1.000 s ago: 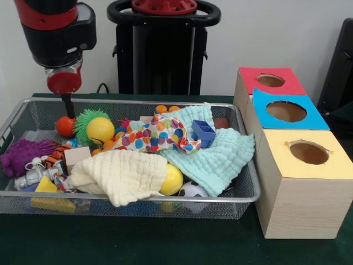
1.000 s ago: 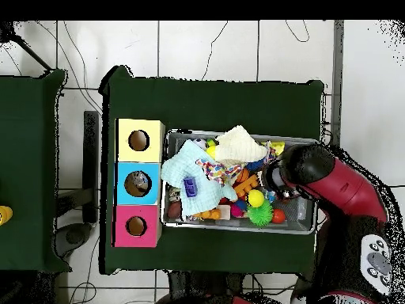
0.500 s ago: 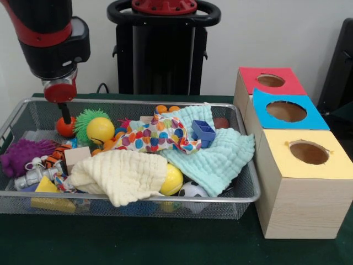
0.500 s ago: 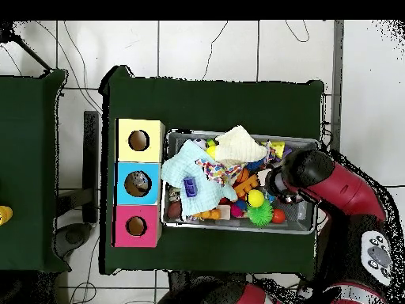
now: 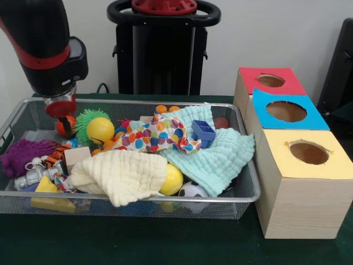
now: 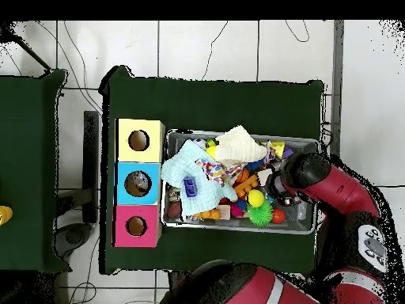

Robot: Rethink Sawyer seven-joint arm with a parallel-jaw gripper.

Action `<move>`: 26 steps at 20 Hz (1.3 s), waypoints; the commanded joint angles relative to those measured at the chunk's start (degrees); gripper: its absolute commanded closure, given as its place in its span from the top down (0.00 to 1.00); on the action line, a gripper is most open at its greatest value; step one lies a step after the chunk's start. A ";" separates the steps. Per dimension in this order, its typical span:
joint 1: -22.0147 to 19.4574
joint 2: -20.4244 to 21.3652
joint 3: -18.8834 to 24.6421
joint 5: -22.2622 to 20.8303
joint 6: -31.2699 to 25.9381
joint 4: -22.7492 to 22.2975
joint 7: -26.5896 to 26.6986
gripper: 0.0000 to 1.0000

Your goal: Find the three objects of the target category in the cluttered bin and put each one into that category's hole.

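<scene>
A wire-mesh bin point(image 5: 138, 197) holds mixed toys and cloths. At its far left corner lies an orange-red ball point(image 5: 65, 126), seen from above as a red ball point(image 6: 278, 215). My gripper point(image 5: 63, 117) hangs low on the near side of this ball, its dark finger showing in front of the ball, below the red wrist flange. Whether it is open or shut does not show. Beside the ball sit a green spiky ball point(image 5: 87, 117) and a yellow ball point(image 5: 100, 130). In the overhead view the arm point(image 6: 310, 180) covers the bin's right end.
Three wooden boxes with round holes stand beside the bin: red top point(image 5: 270, 80), blue top point(image 5: 287, 110), yellow top point(image 5: 309, 152). Cream cloth point(image 5: 121, 174), mint cloth point(image 5: 215, 154) and dotted cloth point(image 5: 157, 135) cover other toys. A purple spiky toy point(image 5: 22, 153) lies at the left.
The arm has come down and a little to the left over the last second. The thin gripper stem that showed above the orange-red ball now shows in front of it, with the wrist on the near side of the ball.
</scene>
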State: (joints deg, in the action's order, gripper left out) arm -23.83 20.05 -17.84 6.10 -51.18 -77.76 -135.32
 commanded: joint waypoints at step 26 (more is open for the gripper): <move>1.98 -7.29 6.76 0.07 7.82 5.70 -2.26 1.00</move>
State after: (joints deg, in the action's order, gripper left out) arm -22.09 15.75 -17.76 6.10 -45.68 -74.87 -135.32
